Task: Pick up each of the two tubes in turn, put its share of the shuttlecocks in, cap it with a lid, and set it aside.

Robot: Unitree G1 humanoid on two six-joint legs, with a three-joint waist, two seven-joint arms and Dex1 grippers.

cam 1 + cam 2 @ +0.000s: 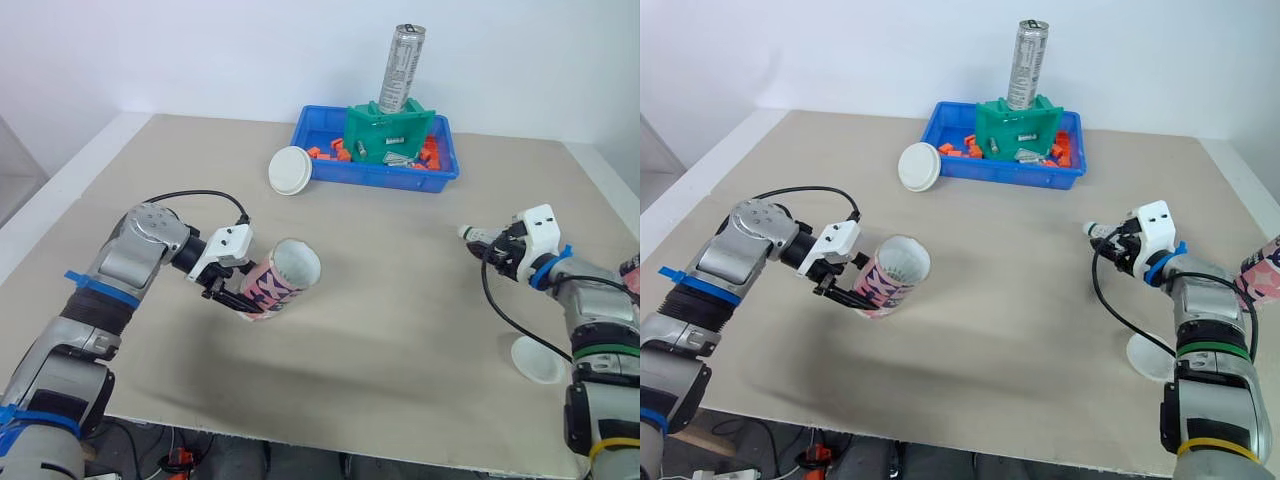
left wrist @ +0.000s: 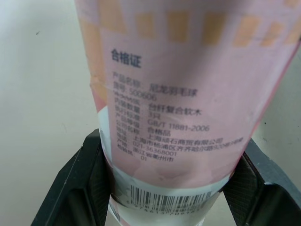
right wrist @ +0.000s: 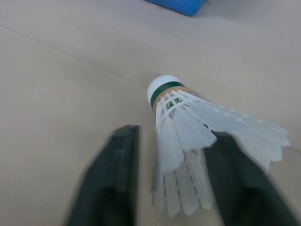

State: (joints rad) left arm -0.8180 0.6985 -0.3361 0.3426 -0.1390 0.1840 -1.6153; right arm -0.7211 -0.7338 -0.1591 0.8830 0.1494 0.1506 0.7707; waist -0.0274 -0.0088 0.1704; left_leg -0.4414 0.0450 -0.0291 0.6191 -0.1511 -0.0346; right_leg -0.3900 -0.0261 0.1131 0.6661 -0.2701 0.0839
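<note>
Two tubes were in sight. One pink tube [image 1: 280, 281] sat tilted in the left gripper [image 1: 232, 292], well nearer the robot than the blue bin [image 1: 400, 180] and off to the bin's left. The black fingers [image 2: 82, 183] were clamped against its lower end, and its open mouth was turned up toward the bin. The second tube [image 1: 1265, 268] showed only as a pink sliver far to the bin's right. There were two white lids: one lid [image 1: 291, 170] touched the bin's left end, and the other lid [image 1: 537, 360] lay far from the bin beside the right arm. The right gripper [image 1: 492, 245], nearer than the bin's right end, was closing on the feathers of one shuttlecock [image 3: 188, 122], cork pointing left. On the bin's near side, bare tabletop lay broad between the grippers.
</note>
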